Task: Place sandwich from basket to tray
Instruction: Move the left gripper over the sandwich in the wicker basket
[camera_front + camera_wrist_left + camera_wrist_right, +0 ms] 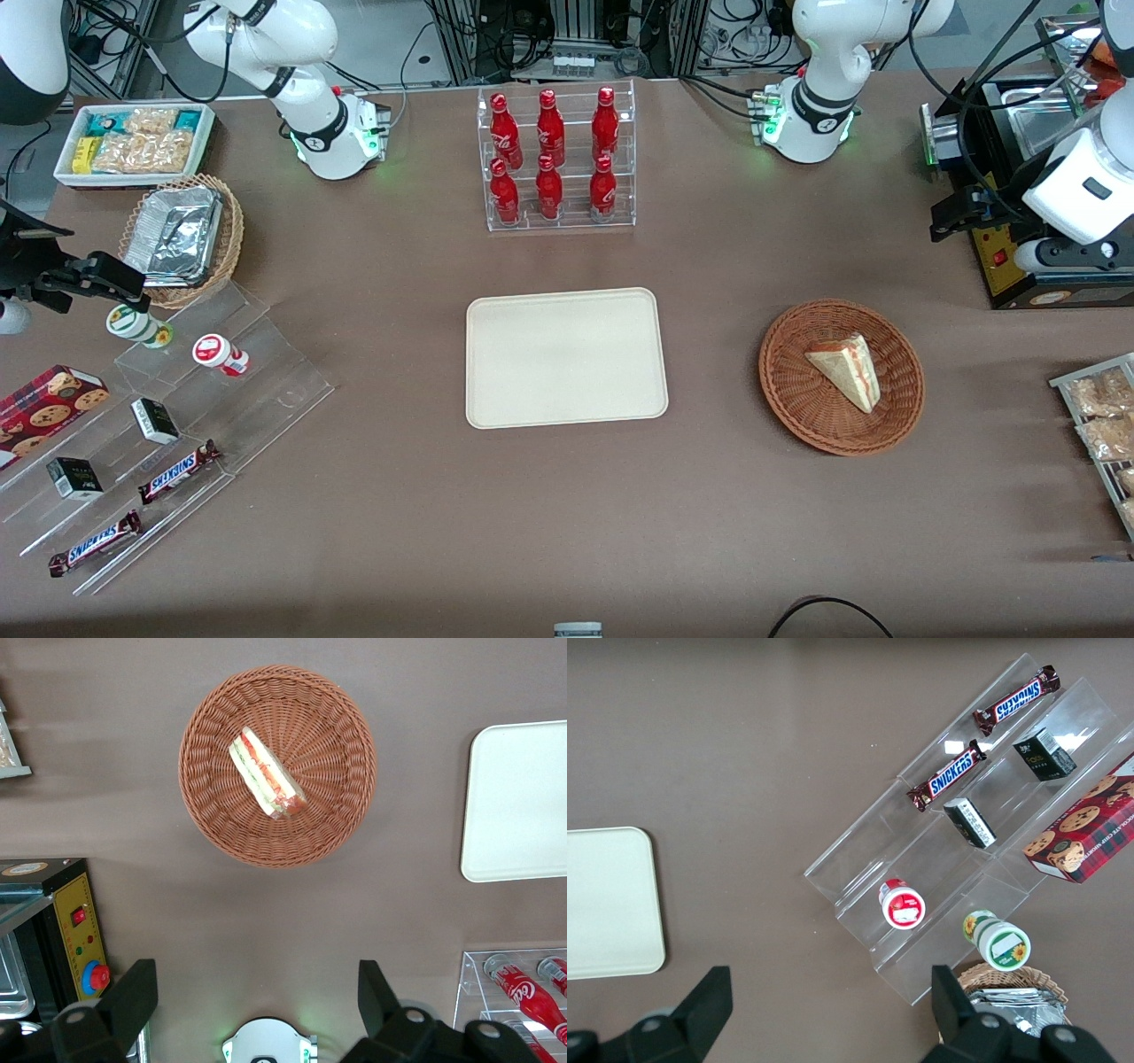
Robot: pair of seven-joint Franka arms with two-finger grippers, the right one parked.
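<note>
Step in hand, by judgement: approach, nothing lifted yet; the next move calls for lowering over the basket and closing across the wedge's bread faces. Items, read across the front view. White bin (pixel 133 143): clear-wrapped snack packets. Tan wicker basket (pixel 182 239): foil containers. Clear stepped display (pixel 168 434): two small pots, two dark boxes, two Snickers bars, with a cookie box beside it. Clear bottle rack (pixel 559 158): six red cola bottles in two rows. Tray (pixel 565 357): cream, rectangular, nothing on it, at table centre. Basket (pixel 841 377): reddish-brown wicker, beside the tray toward the working arm's end, holding the sandwich (pixel 847 369), one wedge lying on its side, filling edge showing in the wrist view. Gripper (pixel 257 997): raised well above the table, apart from the basket, jaws spread wide and holding nothing.
</note>
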